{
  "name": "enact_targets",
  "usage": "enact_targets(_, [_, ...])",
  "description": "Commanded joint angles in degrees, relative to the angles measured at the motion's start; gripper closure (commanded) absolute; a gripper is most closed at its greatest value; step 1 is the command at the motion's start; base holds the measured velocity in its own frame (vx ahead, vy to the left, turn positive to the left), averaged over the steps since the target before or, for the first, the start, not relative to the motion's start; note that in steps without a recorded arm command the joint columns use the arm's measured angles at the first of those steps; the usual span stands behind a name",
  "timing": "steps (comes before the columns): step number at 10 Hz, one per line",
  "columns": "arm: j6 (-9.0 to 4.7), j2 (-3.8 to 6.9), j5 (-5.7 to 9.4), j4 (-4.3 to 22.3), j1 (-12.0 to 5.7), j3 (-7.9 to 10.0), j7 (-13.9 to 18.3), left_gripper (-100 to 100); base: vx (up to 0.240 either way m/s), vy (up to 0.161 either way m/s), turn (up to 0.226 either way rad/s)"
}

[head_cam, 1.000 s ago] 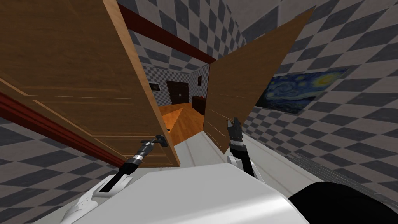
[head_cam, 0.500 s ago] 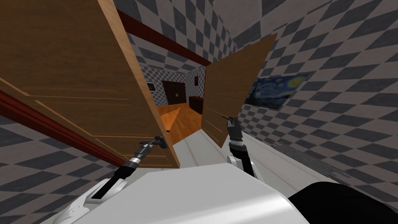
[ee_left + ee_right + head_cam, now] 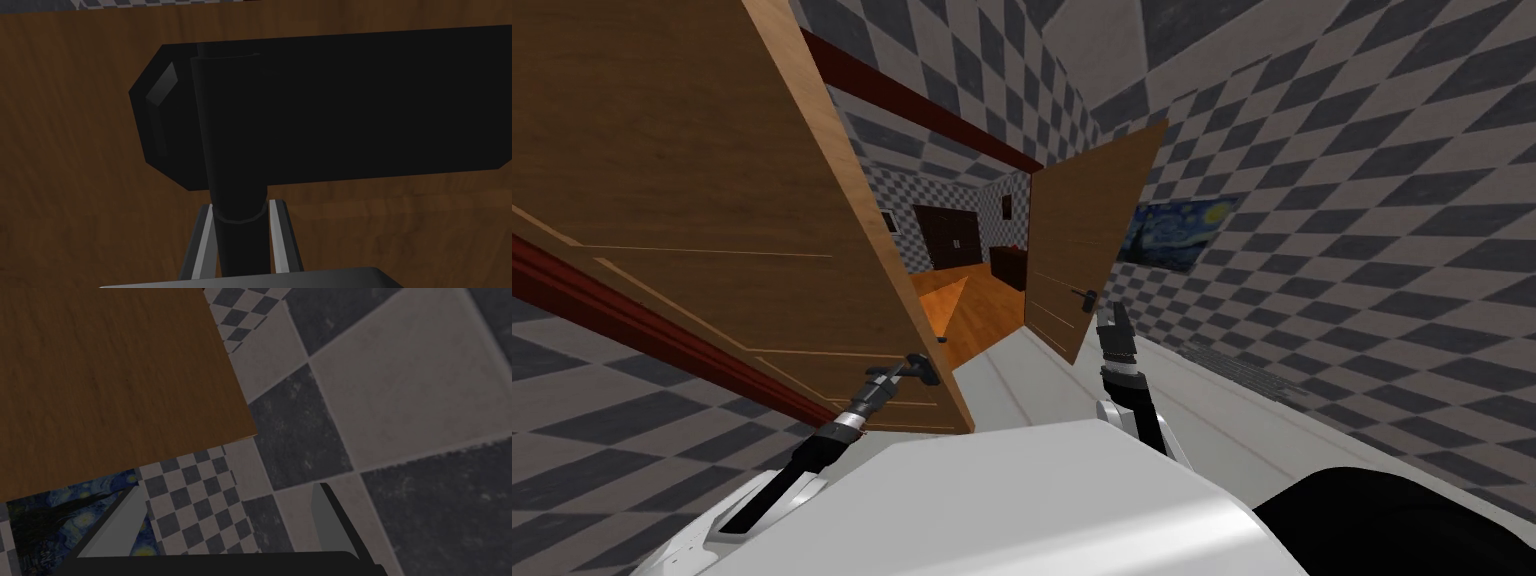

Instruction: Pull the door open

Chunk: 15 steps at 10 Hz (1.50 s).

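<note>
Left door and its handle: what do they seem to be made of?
Left door: wood by its brown grain, matte, with grooved panel lines. Handle: plain black, faint sheen on one bevel; metal or plastic, cannot tell. Left gripper grips its stem.

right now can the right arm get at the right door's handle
Probably not from here: the right gripper is open, but the handle on the right door is well beyond it, with nothing between them.

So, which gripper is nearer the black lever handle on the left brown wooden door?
Left. The left gripper is shut on the black lever handle; the right gripper is open, short of the other door.
</note>
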Motion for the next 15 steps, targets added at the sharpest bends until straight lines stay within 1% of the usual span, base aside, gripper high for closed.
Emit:
enact_targets(1, [-1.34, 0.89, 0.15, 0.22, 0.92, -0.05, 0.6, 100, -0.205, 0.068, -0.12])
enact_targets(2, [-2.17, 1.32, 0.17, 0.45, 1.26, -0.21, 0.9, 100, -0.211, 0.073, -0.127])
enact_targets(3, [-1.61, 0.83, 0.05, 0.51, 0.77, -0.28, 0.57, 100, -0.097, 0.031, -0.03])
enact_targets(4, [-2.91, 1.34, -0.12, 1.12, 1.12, -0.7, 1.07, 100, -0.159, 0.059, -0.14])
enact_targets(5, [-3.23, 1.47, -0.15, 1.26, 1.17, -0.77, 1.2, 100, -0.202, 0.089, -0.15])
enact_targets(12, [-8.57, 3.75, -0.69, 3.54, 2.1, -2.04, 3.2, 100, -0.195, 0.099, -0.14])
enact_targets(13, [-9.01, 3.93, -0.73, 3.72, 2.17, -2.14, 3.36, 100, -0.171, 0.069, -0.102])
enact_targets(14, [-8.42, 3.71, -0.8, 3.38, 2.22, -2.28, 3.2, 100, -0.081, 0.021, -0.02])
enact_targets(15, [-9.34, 3.97, -0.8, 3.94, 2.42, -2.53, 3.38, 100, -0.105, 0.044, -0.118])
